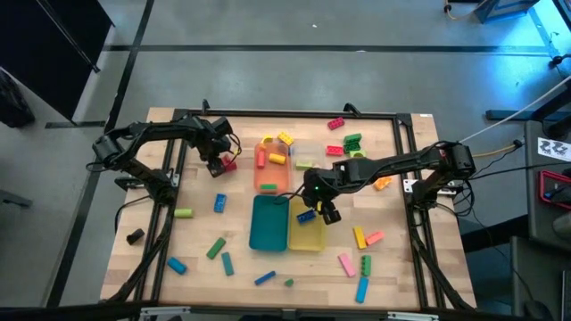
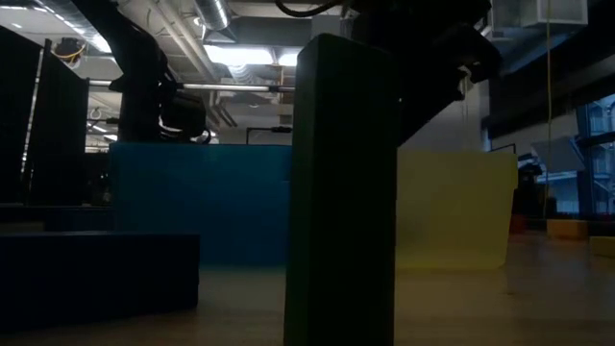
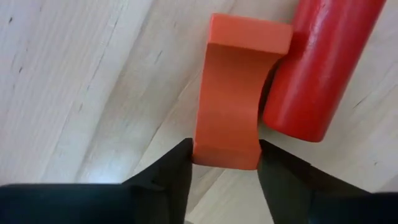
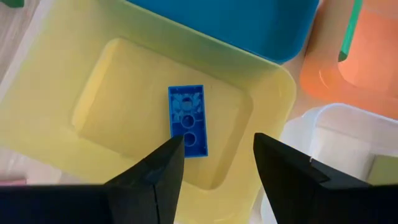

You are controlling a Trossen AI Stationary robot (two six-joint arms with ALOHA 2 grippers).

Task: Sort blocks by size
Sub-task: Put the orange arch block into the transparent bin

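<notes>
My left gripper [image 1: 223,161] is at the table's far left, down at the tabletop, its fingers on an orange-red arch-shaped block [image 3: 231,93]. That block lies against a red cylinder [image 3: 320,62]. My right gripper [image 4: 214,155] is open over the yellow tray [image 1: 308,236]. A blue brick [image 4: 188,120] lies flat on the tray's floor below the fingers, apart from them; it also shows in the high view [image 1: 306,216]. Other blocks lie scattered on the table and in the trays. My left gripper has the orange-red block's near end [image 3: 225,158] between its two fingers, one on each long side. The fingers come from above, pointing down. The block lies on the table, its far end against the red cylinder.
An orange tray [image 1: 270,178], a clear tray [image 1: 312,150] and a teal tray [image 1: 268,234] stand beside the yellow one at mid-table. Loose blocks lie far right [image 1: 352,141], near right [image 1: 361,237] and near left [image 1: 215,248]. A dark block [image 2: 341,192] stands close before the low camera.
</notes>
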